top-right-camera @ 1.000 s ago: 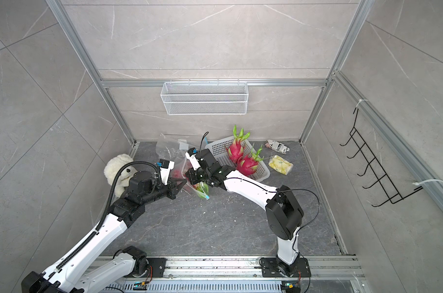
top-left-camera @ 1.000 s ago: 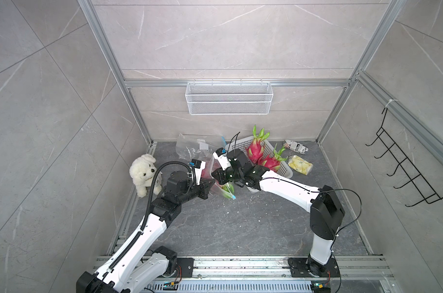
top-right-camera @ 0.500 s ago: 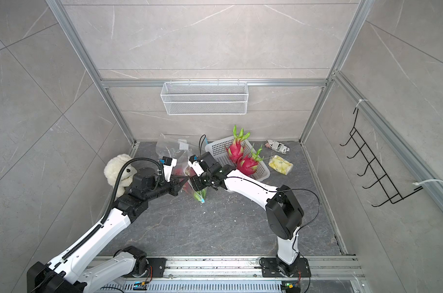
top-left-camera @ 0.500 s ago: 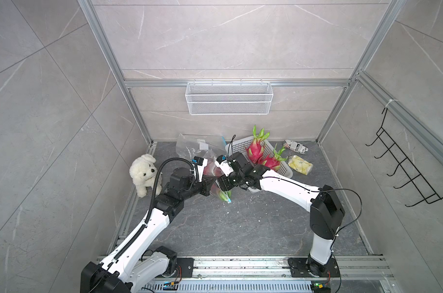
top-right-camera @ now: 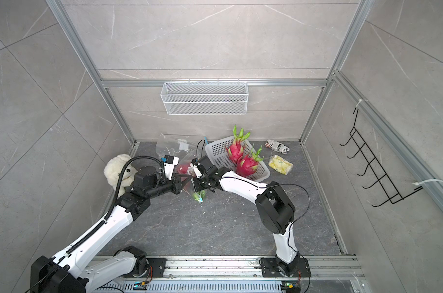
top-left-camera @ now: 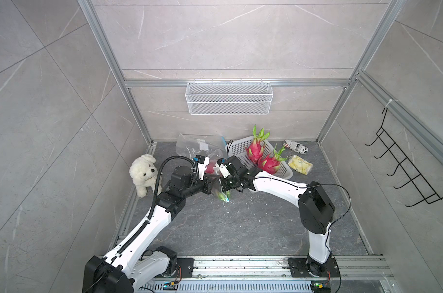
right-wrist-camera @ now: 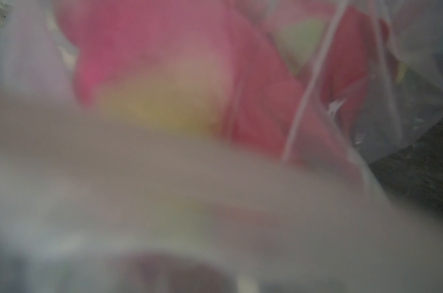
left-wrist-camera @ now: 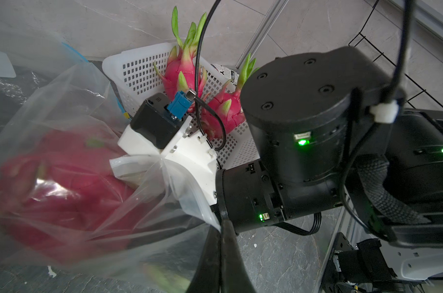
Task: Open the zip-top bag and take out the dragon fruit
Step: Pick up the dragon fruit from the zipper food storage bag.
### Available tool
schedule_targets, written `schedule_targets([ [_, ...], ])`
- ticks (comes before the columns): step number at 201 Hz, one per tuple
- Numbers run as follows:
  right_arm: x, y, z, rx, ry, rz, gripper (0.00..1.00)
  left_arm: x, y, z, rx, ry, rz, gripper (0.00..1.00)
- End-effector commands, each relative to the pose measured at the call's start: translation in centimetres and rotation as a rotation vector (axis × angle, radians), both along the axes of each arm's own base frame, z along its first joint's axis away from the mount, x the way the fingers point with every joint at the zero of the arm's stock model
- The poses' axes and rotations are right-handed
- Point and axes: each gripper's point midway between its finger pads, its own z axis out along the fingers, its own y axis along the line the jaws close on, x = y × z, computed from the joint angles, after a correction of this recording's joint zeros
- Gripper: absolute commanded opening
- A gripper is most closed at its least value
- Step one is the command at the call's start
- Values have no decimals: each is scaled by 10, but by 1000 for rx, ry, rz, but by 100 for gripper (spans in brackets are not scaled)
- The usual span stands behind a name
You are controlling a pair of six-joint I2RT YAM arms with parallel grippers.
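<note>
A clear zip-top bag (top-left-camera: 216,158) hangs between my two arms in both top views, with a magenta dragon fruit (top-left-camera: 210,169) inside and green leaves (top-left-camera: 223,196) at its low end. My left gripper (left-wrist-camera: 220,229) is shut on the bag's rim (left-wrist-camera: 200,210). It shows in a top view at the bag's left side (top-right-camera: 188,178). My right gripper (top-left-camera: 225,189) is pressed against the bag's right side, its fingers hidden by plastic. The right wrist view shows only blurred pink fruit (right-wrist-camera: 152,50) through film. Two more dragon fruits (top-left-camera: 255,151) (top-left-camera: 269,163) lie in a white basket (top-left-camera: 236,148).
A white plush dog (top-left-camera: 144,173) sits at the left wall. A second clear bag (top-left-camera: 192,145) lies at the back. A yellow packet (top-left-camera: 300,165) and a printed packet (top-left-camera: 295,146) lie right of the basket. A wire shelf (top-left-camera: 229,101) hangs on the back wall.
My left arm has pushed a little toward the back right with the bag's rim. The bag's leafy low end has swung slightly left. The right gripper stays against the bag.
</note>
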Motion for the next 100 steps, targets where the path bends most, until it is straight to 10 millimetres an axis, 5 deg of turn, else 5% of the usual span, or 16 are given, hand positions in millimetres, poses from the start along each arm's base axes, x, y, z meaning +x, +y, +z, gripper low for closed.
schedule_targets([
  [1, 1, 9, -20, 34, 77, -68, 59, 0, -9, 45, -91, -123, -45, 0],
  [29, 2, 18, -34, 73, 129, -95, 57, 0, -9, 46, -99, -124, -43, 0],
  [56, 5, 19, -36, 112, 129, -125, 40, -3, -7, 51, -104, -135, -42, 0],
  [75, 8, 18, -21, 149, 91, -132, 23, -4, -4, 53, -98, -147, -29, 0],
  [100, 7, 26, 10, 209, 58, -79, 15, -7, 0, 67, -104, -183, -17, 0],
])
